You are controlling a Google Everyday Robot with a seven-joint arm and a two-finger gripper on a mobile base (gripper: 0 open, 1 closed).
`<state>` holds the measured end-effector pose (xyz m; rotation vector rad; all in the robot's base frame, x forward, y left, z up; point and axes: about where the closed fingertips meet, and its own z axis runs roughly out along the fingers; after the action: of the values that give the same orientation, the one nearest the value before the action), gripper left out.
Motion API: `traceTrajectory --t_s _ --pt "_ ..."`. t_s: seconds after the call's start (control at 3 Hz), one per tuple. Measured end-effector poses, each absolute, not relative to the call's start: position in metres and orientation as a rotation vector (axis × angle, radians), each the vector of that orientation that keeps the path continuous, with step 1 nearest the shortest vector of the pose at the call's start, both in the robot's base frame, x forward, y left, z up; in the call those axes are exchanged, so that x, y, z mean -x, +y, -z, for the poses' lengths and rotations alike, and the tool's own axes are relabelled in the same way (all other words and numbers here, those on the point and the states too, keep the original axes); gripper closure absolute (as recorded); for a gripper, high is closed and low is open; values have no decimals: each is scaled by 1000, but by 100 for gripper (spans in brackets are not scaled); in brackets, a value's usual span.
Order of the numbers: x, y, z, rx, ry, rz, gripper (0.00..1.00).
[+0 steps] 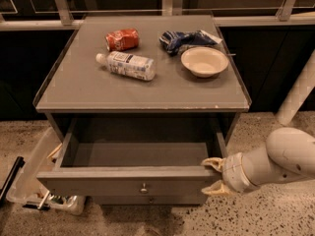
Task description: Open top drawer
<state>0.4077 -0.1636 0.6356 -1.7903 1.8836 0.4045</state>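
Observation:
The top drawer (123, 183) of the grey cabinet stands pulled out towards me. Its grey front has a small round metal knob (143, 187) at centre, and its plain grey box interior (140, 154) shows and holds nothing. My gripper (212, 177) is at the drawer's right front corner, at the end of my white arm (280, 161) that comes in from the right. Its two tan fingers (211, 163) are spread apart, one above the other, beside the corner of the drawer front. A narrower drawer front (150, 199) shows just below.
On the cabinet top (88, 90) lie a plastic bottle (127, 65), a crushed red can (122, 39), a blue bag (187, 39) and a cream bowl (204, 61). A clear bin (37, 181) stands on the floor at left. A white post (298, 95) rises at right.

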Motion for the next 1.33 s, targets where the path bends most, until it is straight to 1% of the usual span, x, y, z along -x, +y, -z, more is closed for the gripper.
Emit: traceTrajectory --t_s 0.33,0.67,1.0,1.33 --pt "-409 -164 -642 1790 1884 -404 85" --pt "-409 -164 -643 1790 1884 -404 100" --pt "-379 -172 -634 1786 1889 -412 100" --pt "-379 -172 -634 1786 1889 -412 81"
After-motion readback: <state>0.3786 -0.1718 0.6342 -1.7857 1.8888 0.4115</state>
